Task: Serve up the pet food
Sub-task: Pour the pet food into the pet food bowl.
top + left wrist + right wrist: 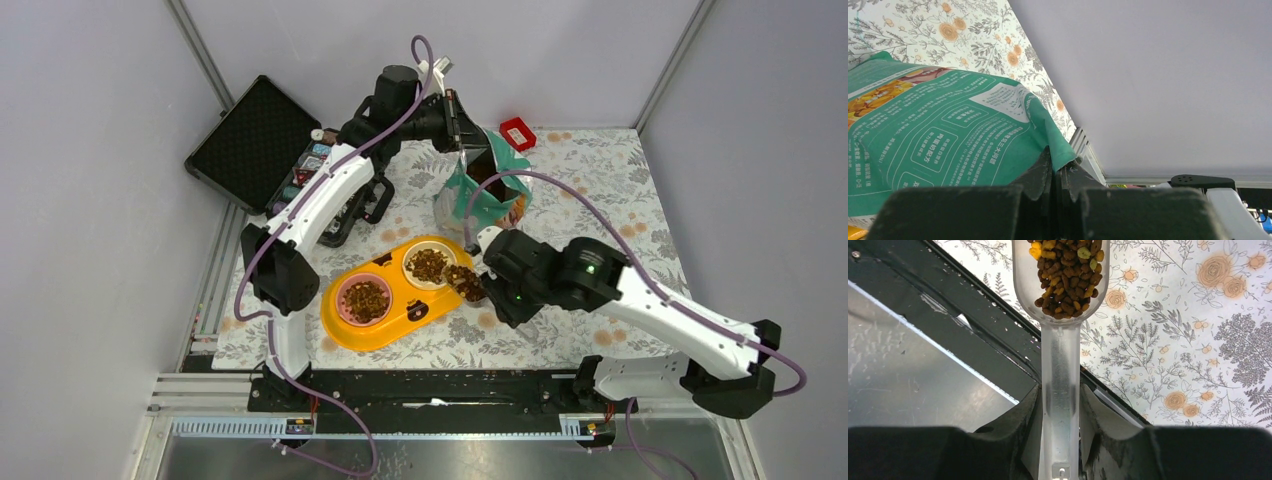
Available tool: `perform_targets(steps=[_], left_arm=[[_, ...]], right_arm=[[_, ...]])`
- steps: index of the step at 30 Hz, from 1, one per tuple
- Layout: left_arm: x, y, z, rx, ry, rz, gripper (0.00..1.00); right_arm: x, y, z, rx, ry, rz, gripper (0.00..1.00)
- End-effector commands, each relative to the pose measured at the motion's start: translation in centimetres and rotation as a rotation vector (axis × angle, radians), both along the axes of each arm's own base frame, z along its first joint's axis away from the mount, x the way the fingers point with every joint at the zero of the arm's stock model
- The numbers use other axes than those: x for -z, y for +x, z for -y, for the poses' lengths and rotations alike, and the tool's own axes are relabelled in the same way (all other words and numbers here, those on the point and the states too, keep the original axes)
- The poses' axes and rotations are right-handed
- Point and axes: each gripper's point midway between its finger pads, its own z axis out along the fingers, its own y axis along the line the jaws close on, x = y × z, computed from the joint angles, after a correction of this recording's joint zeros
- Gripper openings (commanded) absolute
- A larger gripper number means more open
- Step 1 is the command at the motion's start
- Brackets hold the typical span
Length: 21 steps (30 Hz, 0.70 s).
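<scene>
My left claw (1055,172) clamps the top edge of teal pouch (948,135) behind orange feeder (395,326); I see Chinese print, can't read it. Right claw (1060,401) grips clear scoop (1060,357), kibble (1066,285) in it, just beside feeder.

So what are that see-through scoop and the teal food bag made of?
The long-handled translucent scoop looks like frosted clear plastic, probably rigid: the dark table rail shows dimly through its handle. The teal printed pouch seems to be thin flexible plastic film, fairly matte: it folds and creases where the left fingers pinch it.
</scene>
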Motion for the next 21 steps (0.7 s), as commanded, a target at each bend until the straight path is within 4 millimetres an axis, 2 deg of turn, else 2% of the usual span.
perform_targets(steps=[1, 9, 16, 21], left_arm=[[-7.6, 1.5, -2.1, -0.044, -0.139, 0.204, 0.0], [-8.2, 2.0, -2.9, -0.065, -0.153, 0.211, 0.0], [-7.7, 3.0, -3.9, -0.092, -0.159, 0.199, 0.0], [-7.7, 3.2, -4.5, -0.1, -0.166, 0.199, 0.0]], right_arm=[[0.9, 2.2, -2.8, 0.029, 0.038, 0.068, 0.0], [2.8, 4.7, -4.5, -0.023, -0.086, 0.116, 0.0], [4.0, 6.9, -5.7, -0.059, -0.198, 0.157, 0.0], [5.4, 8.5, -5.8, -0.061, -0.274, 0.168, 0.0]])
